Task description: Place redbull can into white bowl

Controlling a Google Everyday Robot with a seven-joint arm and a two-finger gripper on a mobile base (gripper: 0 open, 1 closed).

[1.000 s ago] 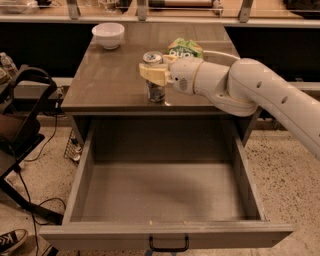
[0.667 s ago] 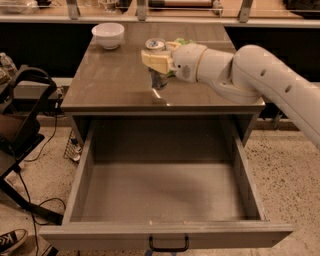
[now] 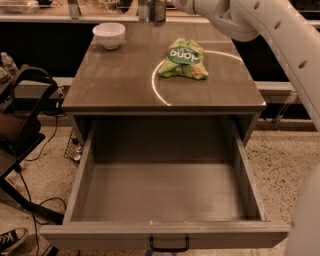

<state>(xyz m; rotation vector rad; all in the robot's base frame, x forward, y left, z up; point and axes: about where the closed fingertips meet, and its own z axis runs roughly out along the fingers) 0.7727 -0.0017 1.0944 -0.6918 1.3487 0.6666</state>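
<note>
Cabinet top and raised arm. The redbull can (image 3: 156,11) hangs at the upper edge of view, above the far edge of the table (image 3: 115,85), right of the white bowl (image 3: 109,35) and well apart from it. The gripper (image 3: 169,4) is shut on the can, mostly cut off; it holds the can up in the air. A green snack bag (image 3: 184,59) lies mid-table. The drawer (image 3: 165,232) stands open.

I work from a single camera, set high and close in front of the table top (image 3: 120,85), facing forward and steeply down. The open drawer (image 3: 165,190) fills my 6 o'clock and the top runs toward 12. The arm (image 3: 280,35) enters from 2 o'clock. The gripper (image 3: 167,4) sits at the 12 o'clock edge, mostly cropped.
</note>
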